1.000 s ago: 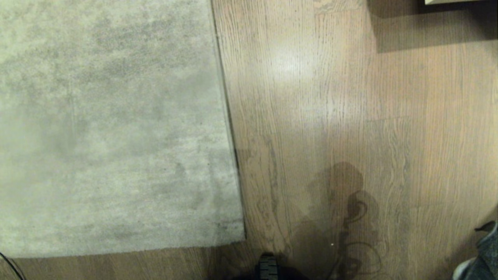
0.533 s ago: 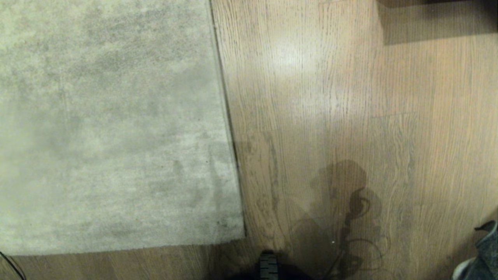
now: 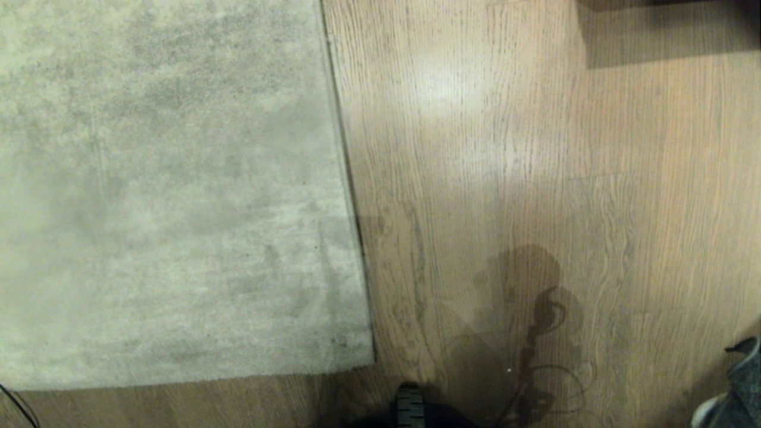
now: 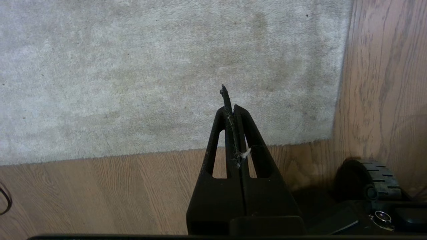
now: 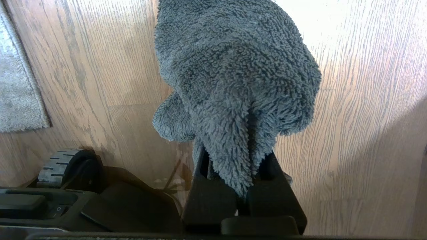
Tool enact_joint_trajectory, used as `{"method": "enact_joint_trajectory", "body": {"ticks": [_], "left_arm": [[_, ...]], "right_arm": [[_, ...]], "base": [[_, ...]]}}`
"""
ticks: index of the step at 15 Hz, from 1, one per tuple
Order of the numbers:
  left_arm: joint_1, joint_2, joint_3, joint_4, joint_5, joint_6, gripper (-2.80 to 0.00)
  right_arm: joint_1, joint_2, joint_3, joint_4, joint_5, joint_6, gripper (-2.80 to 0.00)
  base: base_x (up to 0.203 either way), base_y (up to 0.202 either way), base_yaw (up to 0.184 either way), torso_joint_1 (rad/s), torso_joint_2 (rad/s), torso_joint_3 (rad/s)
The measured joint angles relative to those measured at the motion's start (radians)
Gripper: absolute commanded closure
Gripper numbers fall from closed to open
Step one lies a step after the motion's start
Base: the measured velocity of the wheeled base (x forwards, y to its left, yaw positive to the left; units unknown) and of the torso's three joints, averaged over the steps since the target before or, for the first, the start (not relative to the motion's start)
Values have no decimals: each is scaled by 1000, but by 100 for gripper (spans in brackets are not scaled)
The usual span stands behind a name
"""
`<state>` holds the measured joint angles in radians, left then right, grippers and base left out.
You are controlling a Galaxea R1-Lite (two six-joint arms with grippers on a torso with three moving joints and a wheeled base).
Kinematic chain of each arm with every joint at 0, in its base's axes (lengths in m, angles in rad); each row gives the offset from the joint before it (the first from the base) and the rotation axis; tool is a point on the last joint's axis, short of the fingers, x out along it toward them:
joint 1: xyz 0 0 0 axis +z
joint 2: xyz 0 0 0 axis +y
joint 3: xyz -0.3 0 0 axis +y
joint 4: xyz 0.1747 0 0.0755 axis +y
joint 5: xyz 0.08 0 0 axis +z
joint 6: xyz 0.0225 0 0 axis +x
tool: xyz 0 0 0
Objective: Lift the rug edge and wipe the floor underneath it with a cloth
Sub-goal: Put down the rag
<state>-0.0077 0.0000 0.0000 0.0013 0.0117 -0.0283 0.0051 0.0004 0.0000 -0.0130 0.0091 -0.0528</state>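
The right hand [image 5: 245, 186] is clamped tight on the cloth [image 5: 233, 83], which bunches out beyond its tips above bare floor [image 3: 535, 178], while the left hand [image 4: 232, 110] is pressed fully shut and empty, hanging over the rug's near corner. The rug edge [image 3: 348, 196] lies flat on the floor, running away from the robot's base, nothing lifted yet. To do the lift well, I judge the left hand should open, come down low at the border and slide one finger under it, pinching only the thin edge so the right can sweep the cloth beneath.
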Motion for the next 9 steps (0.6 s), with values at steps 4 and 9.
{"method": "enact_joint_trajectory", "body": {"ticks": [4,9], "left_arm": [[0,0,0,0,0,-1,0],[0,0,0,0,0,0,0]], "right_arm": [[0,0,0,0,0,0,0],[0,0,0,0,0,0,0]], "base": [[0,0,0,0,0,0],[0,0,0,0,0,0]]}}
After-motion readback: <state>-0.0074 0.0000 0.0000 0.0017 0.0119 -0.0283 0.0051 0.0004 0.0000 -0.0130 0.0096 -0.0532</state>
